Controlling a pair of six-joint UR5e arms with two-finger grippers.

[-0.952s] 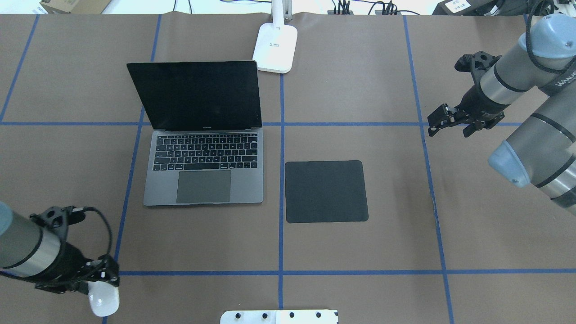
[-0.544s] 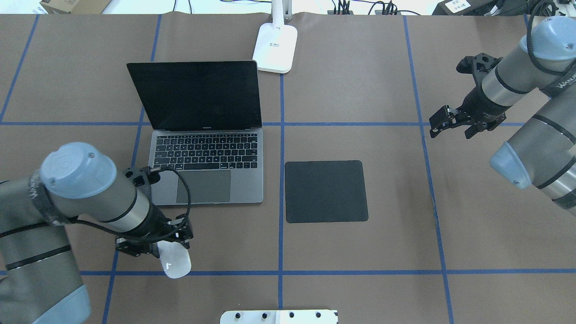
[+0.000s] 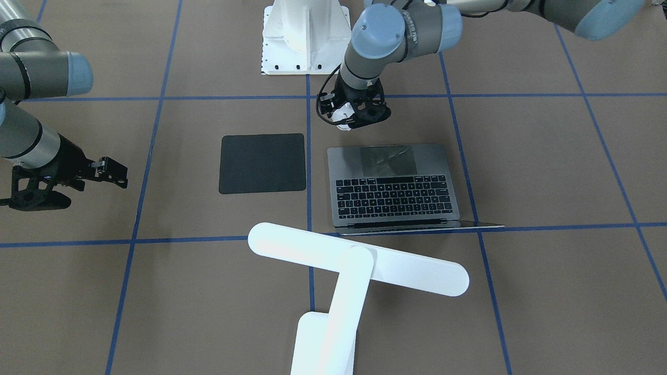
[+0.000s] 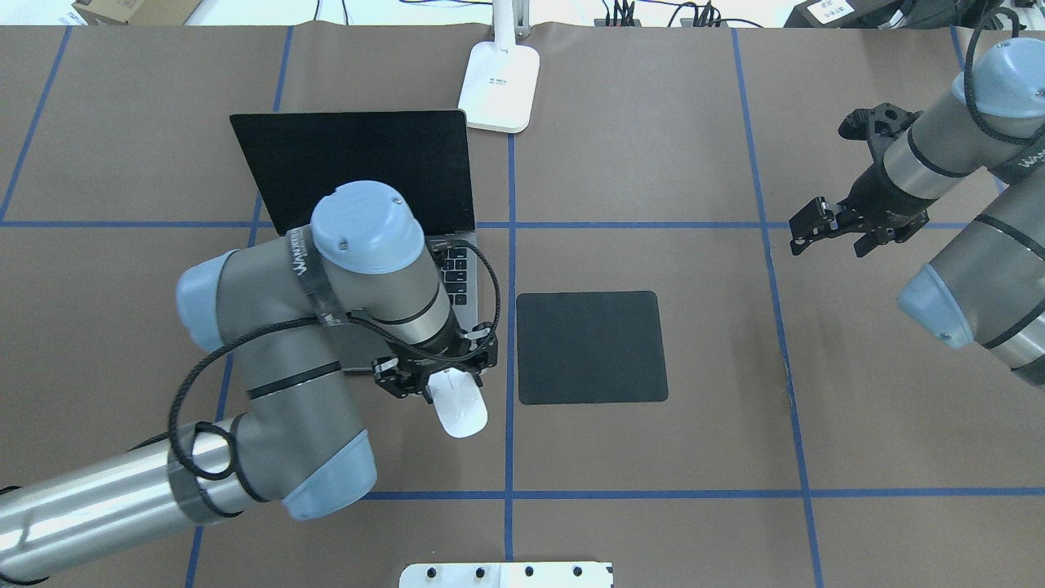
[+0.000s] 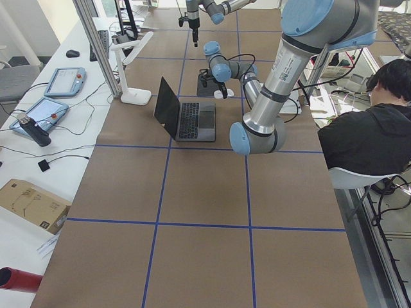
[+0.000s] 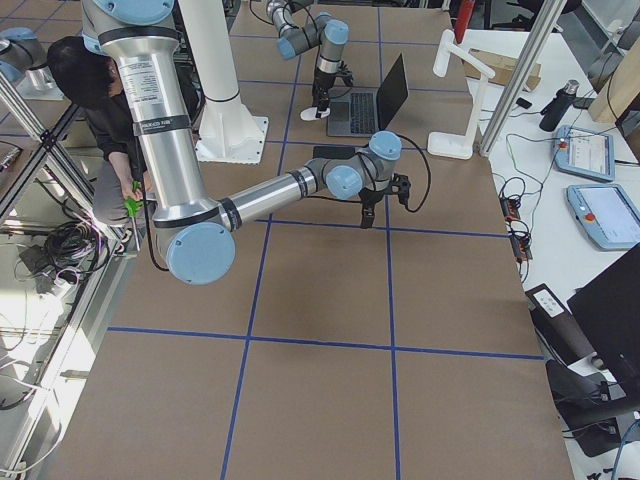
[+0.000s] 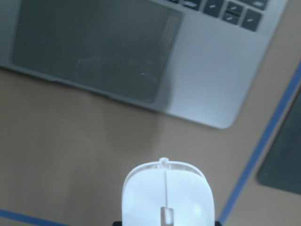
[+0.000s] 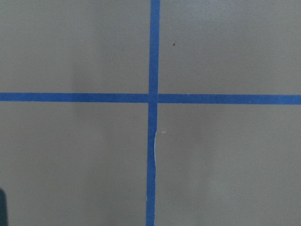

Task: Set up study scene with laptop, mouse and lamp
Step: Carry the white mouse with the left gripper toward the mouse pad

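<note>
Mouse (image 4: 460,408) clamped in L gripper (image 4: 437,380), at 5 o'clock off laptop's (image 4: 359,163) front corner in overhead view, just short of tape line (image 4: 510,441) that separates it from pad (image 4: 592,347); laptop open, screen dark; lamp (image 4: 500,86) at laptop's 1 o'clock; R gripper (image 4: 808,230) at pad's 2 o'clock, well apart, fingers spread, holding nothing.

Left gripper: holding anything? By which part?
The mouse, clamped by one end in the left gripper; its other end sticks out. The right gripper holds nothing.
</note>
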